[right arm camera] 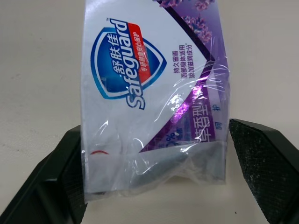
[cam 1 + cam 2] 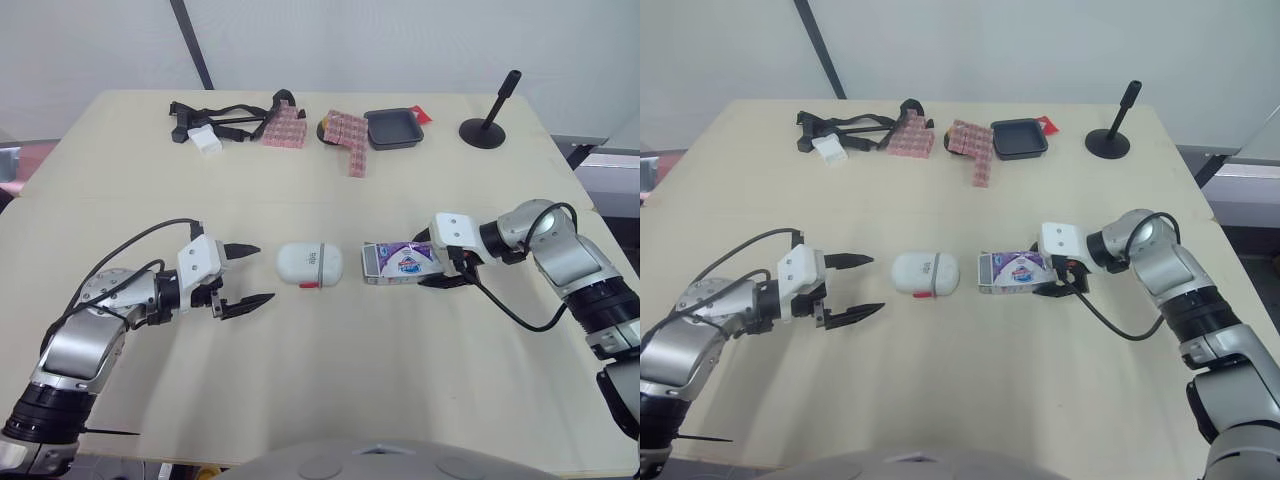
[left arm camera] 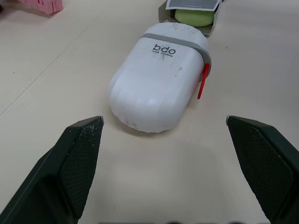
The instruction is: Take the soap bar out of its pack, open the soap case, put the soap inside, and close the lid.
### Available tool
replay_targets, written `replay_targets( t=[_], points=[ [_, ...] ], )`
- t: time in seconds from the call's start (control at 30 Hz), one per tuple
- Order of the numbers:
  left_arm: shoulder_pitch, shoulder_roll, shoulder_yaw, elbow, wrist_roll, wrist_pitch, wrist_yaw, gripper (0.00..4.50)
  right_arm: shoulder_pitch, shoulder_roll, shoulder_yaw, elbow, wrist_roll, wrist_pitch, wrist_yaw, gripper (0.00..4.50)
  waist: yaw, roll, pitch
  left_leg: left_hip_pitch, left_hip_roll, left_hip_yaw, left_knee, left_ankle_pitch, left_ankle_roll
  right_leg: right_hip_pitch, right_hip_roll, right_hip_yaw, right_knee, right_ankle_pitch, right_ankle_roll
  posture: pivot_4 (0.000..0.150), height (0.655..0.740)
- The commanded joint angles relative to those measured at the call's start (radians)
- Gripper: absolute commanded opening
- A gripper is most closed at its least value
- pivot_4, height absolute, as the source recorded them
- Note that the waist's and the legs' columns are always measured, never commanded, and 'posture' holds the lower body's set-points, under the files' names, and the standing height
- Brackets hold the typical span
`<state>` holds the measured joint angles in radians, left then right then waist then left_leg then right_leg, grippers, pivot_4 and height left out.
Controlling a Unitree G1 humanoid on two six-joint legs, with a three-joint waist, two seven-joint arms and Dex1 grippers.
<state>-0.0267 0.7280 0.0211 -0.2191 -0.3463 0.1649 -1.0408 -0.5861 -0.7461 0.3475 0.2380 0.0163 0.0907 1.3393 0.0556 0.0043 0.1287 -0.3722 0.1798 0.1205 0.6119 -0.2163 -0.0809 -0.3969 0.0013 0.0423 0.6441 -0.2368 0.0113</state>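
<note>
Nearest the near edge of the table point(image 2: 350, 380), the left gripper point(image 2: 263, 272) has its jaws spread wide and empty, pointed at the white soap case point(image 2: 310, 264), which lies closed mid-table. Just beside the case, toward the right edge, lies the soap pack point(image 2: 400, 262). The right gripper point(image 2: 430, 262) straddles the pack's right-hand end, fingers wide apart and close along both sides. Its wrist view shows the Safeguard label and crinkled wrap. The left wrist view reveals the green soap bar point(image 3: 195, 17) inside the pack's open end, plus the case's red tab point(image 3: 202, 81).
</note>
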Motion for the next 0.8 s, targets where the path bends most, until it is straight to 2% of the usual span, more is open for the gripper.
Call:
replay_targets(
  t=[0.03, 0.1, 0.43, 0.8],
  points=[
    [0.003, 0.014, 0.022, -0.033, 0.005, -0.019, 0.007, 4.50, -0.006, -0.005, -0.010, -0.022, 0.006, -0.005, 0.021, 3.02, 0.000, 0.000, 0.000, 0.000, 0.000, 0.000, 0.000, 0.000, 0.000, 0.000, 0.000, 0.000, 0.000, 0.000, 0.000, 0.150, 0.7400],
    [0.004, 0.013, 0.022, -0.033, 0.008, -0.020, 0.007, 4.50, -0.001, -0.008, -0.009, -0.026, 0.001, -0.007, 0.024, 2.35, 0.000, 0.000, 0.000, 0.000, 0.000, 0.000, 0.001, 0.000, 0.000, 0.000, 0.000, 0.000, 0.001, 0.000, 0.000, 0.150, 0.7400],
    [-0.007, 0.007, 0.007, -0.026, 0.022, -0.031, 0.009, 4.50, 0.051, -0.061, -0.044, -0.132, 0.003, 0.029, 0.009, 2.35, 0.003, 0.000, 0.000, -0.001, 0.001, 0.000, 0.002, 0.000, 0.000, 0.000, 0.000, 0.000, 0.001, 0.000, 0.000, 0.150, 0.7400],
    [-0.024, 0.003, -0.007, -0.002, 0.030, -0.051, -0.006, 4.50, 0.158, -0.265, -0.137, -0.479, -0.032, 0.297, -0.060, 2.35, 0.013, 0.000, 0.000, 0.000, 0.001, 0.000, 0.001, 0.000, 0.000, -0.001, 0.000, 0.000, 0.000, 0.000, 0.000, 0.150, 0.7400]
  ],
)
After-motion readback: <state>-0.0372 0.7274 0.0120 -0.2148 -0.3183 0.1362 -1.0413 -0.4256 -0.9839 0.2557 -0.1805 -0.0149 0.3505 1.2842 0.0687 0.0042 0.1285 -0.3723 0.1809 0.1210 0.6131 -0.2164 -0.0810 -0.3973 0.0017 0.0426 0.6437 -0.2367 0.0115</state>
